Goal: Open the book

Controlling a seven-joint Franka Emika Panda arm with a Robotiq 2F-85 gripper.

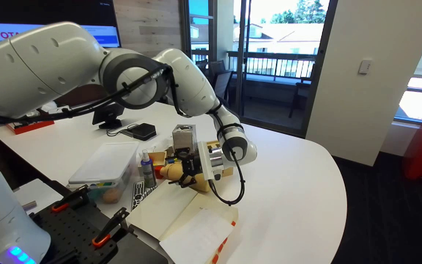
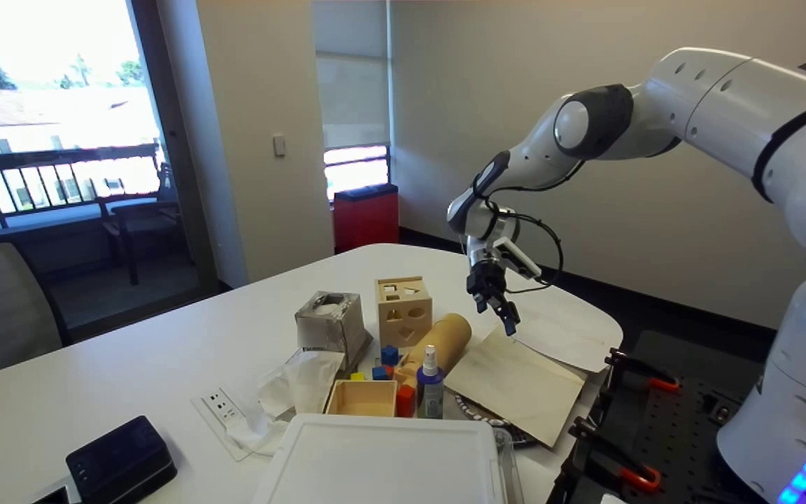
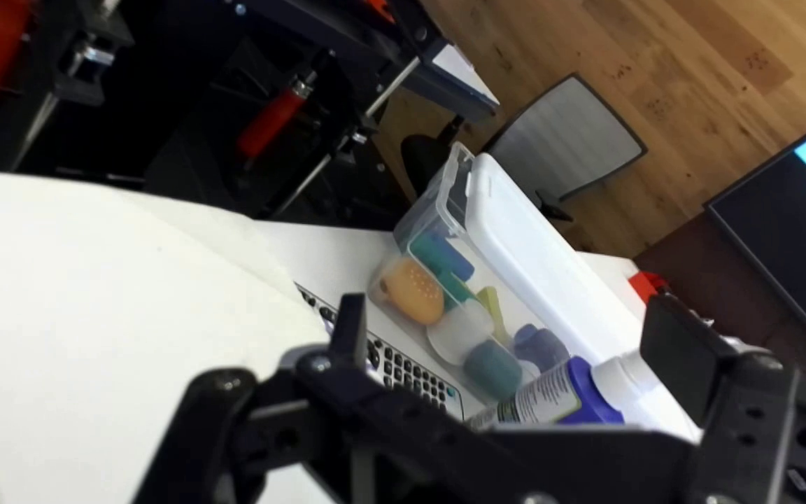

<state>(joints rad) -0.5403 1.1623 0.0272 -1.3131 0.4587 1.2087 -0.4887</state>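
The book (image 1: 178,213) is lying open near the robot-side edge of the table (image 1: 288,194), probably heavy, limp-paged, best taken by an outer corner, the gripper (image 3: 506,327) hanging spread.

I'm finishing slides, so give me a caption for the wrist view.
Open gripper near the open book, with remote, bottle and lidded plastic bin beyond.
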